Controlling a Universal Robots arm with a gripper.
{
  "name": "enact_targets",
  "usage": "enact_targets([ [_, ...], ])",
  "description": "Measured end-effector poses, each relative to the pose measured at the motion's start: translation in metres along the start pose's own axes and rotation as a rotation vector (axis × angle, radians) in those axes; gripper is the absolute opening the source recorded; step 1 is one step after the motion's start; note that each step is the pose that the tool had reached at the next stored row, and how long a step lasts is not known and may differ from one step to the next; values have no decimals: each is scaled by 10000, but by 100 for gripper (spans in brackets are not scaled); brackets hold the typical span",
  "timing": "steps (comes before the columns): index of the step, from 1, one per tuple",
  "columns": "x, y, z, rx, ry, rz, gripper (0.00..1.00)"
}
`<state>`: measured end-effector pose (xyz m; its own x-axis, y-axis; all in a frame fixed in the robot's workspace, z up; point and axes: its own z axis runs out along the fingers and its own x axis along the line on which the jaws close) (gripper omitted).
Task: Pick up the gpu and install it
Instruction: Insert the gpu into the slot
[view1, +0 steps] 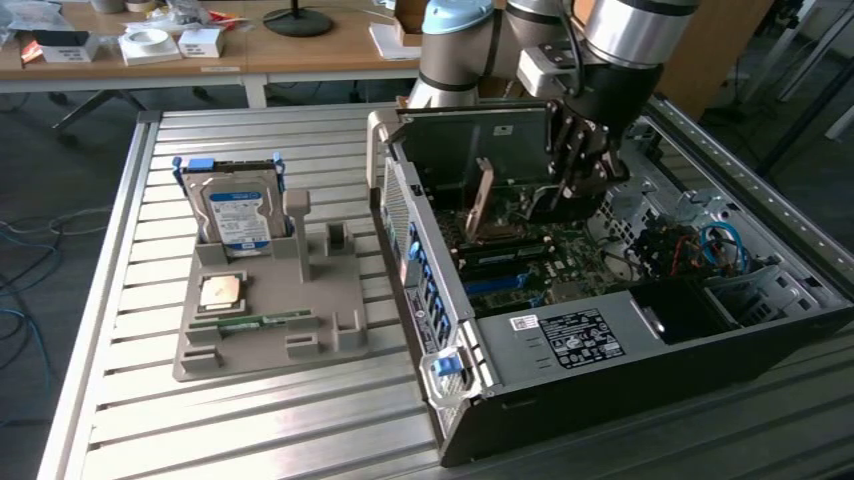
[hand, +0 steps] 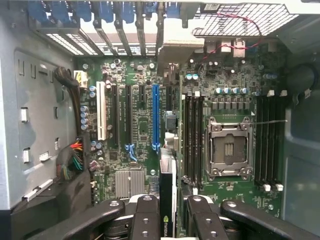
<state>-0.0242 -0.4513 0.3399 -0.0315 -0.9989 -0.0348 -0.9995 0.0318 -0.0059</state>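
While I watch, my claw (hand: 172, 202) is clamped on the dark card (hand: 168, 180) inside the computer box (view1: 561, 410), over its green board (hand: 145, 125).

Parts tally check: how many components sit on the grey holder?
3: the hard drive upright at the far end, the processor flat in the middle, the memory stick nearer the camera. The gpu is between the fingers. Something could hide behind the drive.
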Motion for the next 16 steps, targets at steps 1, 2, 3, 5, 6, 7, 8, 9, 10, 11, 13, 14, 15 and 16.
enact_targets([
  [1,3,0,17,1,2,8,26],
  [2,6,0,36,2,3,13,26],
  [3,7,0,54,3,2,15,26],
  [5,12,1,90,5,2,22,26],
  [6,14,2,108,5,3,25,26],
  [7,16,2,126,6,2,26,26],
  [8,17,3,144,6,2,28,26],
  [9,19,3,163,6,3,29,26],
  [10,21,3,181,6,2,30,26],
  [11,23,4,198,6,4,32,26],
  [13,26,5,234,6,3,36,26],
  [14,27,6,252,6,3,38,26],
  [15,28,6,272,6,3,39,26],
  [16,29,7,290,6,3,40,26],
])
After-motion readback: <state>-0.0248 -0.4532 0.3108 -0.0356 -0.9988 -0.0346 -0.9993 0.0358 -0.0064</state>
